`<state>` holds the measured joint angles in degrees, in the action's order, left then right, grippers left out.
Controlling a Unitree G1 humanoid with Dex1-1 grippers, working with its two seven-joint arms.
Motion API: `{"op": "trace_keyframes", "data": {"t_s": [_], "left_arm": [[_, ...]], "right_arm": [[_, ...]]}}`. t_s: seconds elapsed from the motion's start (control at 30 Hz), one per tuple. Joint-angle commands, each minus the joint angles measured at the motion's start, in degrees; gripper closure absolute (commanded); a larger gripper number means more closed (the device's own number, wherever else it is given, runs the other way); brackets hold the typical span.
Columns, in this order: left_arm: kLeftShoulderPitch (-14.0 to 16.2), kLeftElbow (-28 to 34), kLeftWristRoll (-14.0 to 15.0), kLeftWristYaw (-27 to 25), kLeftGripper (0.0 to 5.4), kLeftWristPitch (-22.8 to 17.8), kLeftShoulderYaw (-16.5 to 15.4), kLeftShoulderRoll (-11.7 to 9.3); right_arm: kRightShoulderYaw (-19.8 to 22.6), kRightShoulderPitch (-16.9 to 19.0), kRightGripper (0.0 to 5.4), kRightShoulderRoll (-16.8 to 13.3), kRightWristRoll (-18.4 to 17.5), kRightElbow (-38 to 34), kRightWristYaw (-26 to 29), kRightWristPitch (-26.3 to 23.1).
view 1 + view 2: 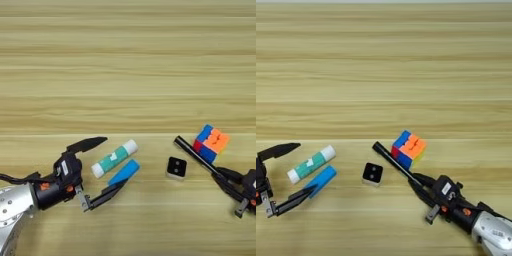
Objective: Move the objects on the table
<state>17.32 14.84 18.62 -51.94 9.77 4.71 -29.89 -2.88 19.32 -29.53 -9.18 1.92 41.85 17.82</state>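
Above the table (125,60), my left gripper (115,161) is open at the lower left. A teal-and-white glue stick (114,158) and a flat blue bar (124,172) lie below its fingers, and the lower finger is above the bar's near end. At the lower right my right gripper (417,182) is shut on the near end of a slim black marker (392,161). The marker points up-left and runs along the side of the orange, blue and red puzzle cube (408,148). A tiny black-and-white cube (372,174) sits left of the marker, apart from both grippers.
The far half of the wooden table top shows only bare grain stripes. Both arms come in from the near edge, the left one at the lower left corner and the right one at the lower right corner.
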Motion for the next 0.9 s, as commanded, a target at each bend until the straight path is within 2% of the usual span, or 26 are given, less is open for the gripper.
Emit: {"op": "trace_keyframes", "data": {"t_s": [0.03,0.3,0.6,0.83,0.9], "left_arm": [[0.25,0.01,0.14,-0.19,0.0,0.49,0.03,-0.12],[0.2,0.11,0.14,-0.1,0.0,0.32,0.09,-0.1],[-0.09,-0.26,0.13,-0.11,0.0,0.39,0.06,-0.03],[-0.82,-1.32,-0.22,-0.07,0.0,0.71,0.27,0.28],[-1.12,-1.6,-0.19,0.02,0.0,0.55,0.3,0.38]], "right_arm": [[-1.72,1.65,3.97,-1.48,1.94,0.23,1.31,-2.15],[-2.11,2.1,3.03,-1.9,0.66,-1.56,1.31,-3.08],[-0.7,2.73,1.81,-2.9,-1.52,-5.45,2.0,-4.59],[2.69,1.36,0.86,-4.57,-3.37,-6.66,3.08,-4.98],[3.94,0.93,0.58,-4.79,-5.28,-8.56,3.7,-5.46]]}}
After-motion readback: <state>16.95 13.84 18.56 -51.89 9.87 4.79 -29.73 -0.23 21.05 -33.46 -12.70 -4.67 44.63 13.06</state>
